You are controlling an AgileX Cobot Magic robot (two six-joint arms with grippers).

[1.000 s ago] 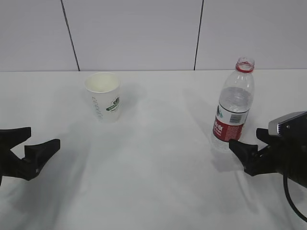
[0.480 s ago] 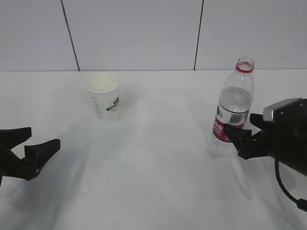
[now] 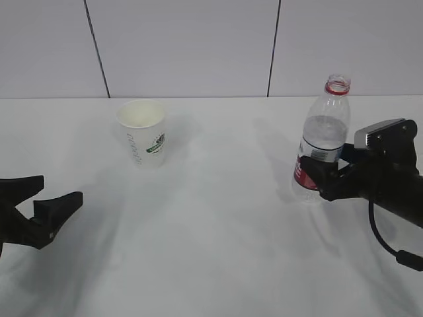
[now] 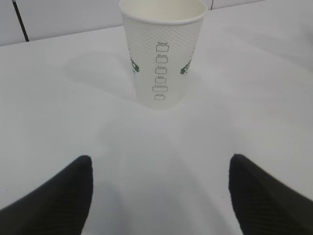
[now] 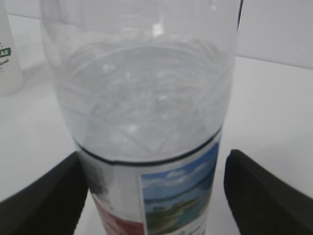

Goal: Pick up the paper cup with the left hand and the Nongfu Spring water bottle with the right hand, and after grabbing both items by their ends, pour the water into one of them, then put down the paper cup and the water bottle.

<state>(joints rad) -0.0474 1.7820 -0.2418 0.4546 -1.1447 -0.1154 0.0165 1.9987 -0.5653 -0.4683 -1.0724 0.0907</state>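
White laminate worktop (image 3: 218,244) carries both things I am set to handle. My left pincer (image 4: 159,196), black with two wedge-shaped fingers (image 4: 58,200), hangs low near the front left corner of the worktop, its jaws spread wide with nothing between them. Ahead of it, toward the back edge and left of the middle, the white tapered paper cup (image 3: 143,132) with dimpled skin, green round logo and green lettering stands upright, well apart from my fingertips. From my left wrist I see a column of small printed boxes down its side and its cream inside at the rim.

My right pincer (image 3: 330,175), black with a silver-grey box (image 3: 380,134) on top, sits on the right side of the worktop. Its jaws stand wide open, one finger (image 5: 44,200) on each side of the clear ribbed plastic water bottle (image 3: 322,142) at the level of its red-and-white label (image 5: 161,196). From my right wrist the left finger looks to be at the bottle's wall while a gap shows between the right finger and the label, so I am around the bottle but not clamped on it. Upright and uncapped, the bottle has a red neck ring (image 3: 337,92), and its clear water (image 5: 142,107) reaches above the label.
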